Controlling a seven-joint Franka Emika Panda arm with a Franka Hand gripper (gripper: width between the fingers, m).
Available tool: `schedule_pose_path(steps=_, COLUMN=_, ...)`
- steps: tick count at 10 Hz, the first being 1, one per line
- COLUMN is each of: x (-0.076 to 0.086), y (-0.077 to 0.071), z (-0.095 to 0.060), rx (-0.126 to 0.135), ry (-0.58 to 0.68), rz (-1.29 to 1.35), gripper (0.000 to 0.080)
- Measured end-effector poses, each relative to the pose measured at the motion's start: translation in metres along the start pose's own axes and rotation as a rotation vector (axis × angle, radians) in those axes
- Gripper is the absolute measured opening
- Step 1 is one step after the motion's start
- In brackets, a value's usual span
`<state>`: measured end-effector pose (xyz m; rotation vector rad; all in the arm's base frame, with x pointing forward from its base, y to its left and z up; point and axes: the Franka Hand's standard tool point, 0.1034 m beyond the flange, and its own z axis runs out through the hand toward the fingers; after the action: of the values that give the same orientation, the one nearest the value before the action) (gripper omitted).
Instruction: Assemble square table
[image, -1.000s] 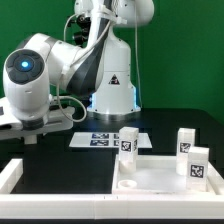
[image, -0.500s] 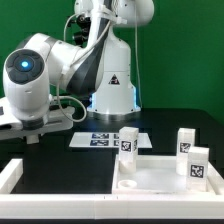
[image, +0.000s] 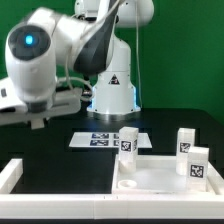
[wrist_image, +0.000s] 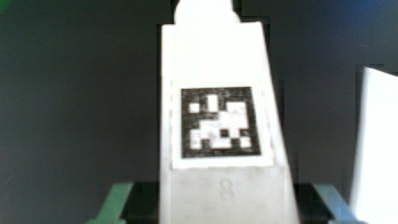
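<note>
In the wrist view a white leg (wrist_image: 222, 90) with a black-and-white tag fills the middle, and my gripper (wrist_image: 222, 196) is shut on its near end, one green finger (wrist_image: 121, 198) on each side. In the exterior view the arm's hand (image: 36, 108) hangs raised over the table at the exterior view's left; the held leg is hidden there. The square table's white slab (image: 150, 176) lies at the front right. Three tagged legs stand upright by it: one at its far left corner (image: 127, 143), one at its far right corner, one at its right (image: 198, 163).
The marker board (image: 103, 139) lies flat on the black table behind the slab. A white rail frame (image: 14, 176) edges the table at the left and front. The robot's base (image: 112, 92) stands at the back. Another white part (wrist_image: 381, 110) shows at the wrist view's edge.
The arm has risen from low over the table at the exterior view's left to a higher position. The slab and standing legs have not moved.
</note>
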<state>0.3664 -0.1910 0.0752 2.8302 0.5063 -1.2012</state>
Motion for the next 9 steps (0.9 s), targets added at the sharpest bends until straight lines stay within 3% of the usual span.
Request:
schedule_pose_path(steps=1, x=0.000, y=-0.005, z=-0.011, rx=-0.009, ry=0.023, rz=-0.006, gripper=0.0290)
schedule_pose_path(steps=3, x=0.001, y=-0.004, z=-0.005, rx=-0.006, ry=0.024, rz=-0.009, gripper=0.0290)
schedule_pose_path(steps=5, x=0.013, y=0.000, z=-0.019, rx=-0.020, ry=0.168, rz=-0.011, gripper=0.0290)
schedule_pose_path(steps=7, x=0.011, y=-0.003, z=-0.072, rx=-0.002, ry=0.291, rz=-0.026, gripper=0.0290)
schedule_pose_path(steps=8, x=0.008, y=-0.003, z=-0.085, rx=-0.012, ry=0.368, rz=-0.032, gripper=0.0290)
schedule_pose_path(steps=9, x=0.010, y=-0.001, z=-0.077, rx=-0.017, ry=0.437, rz=-0.029, gripper=0.0291)
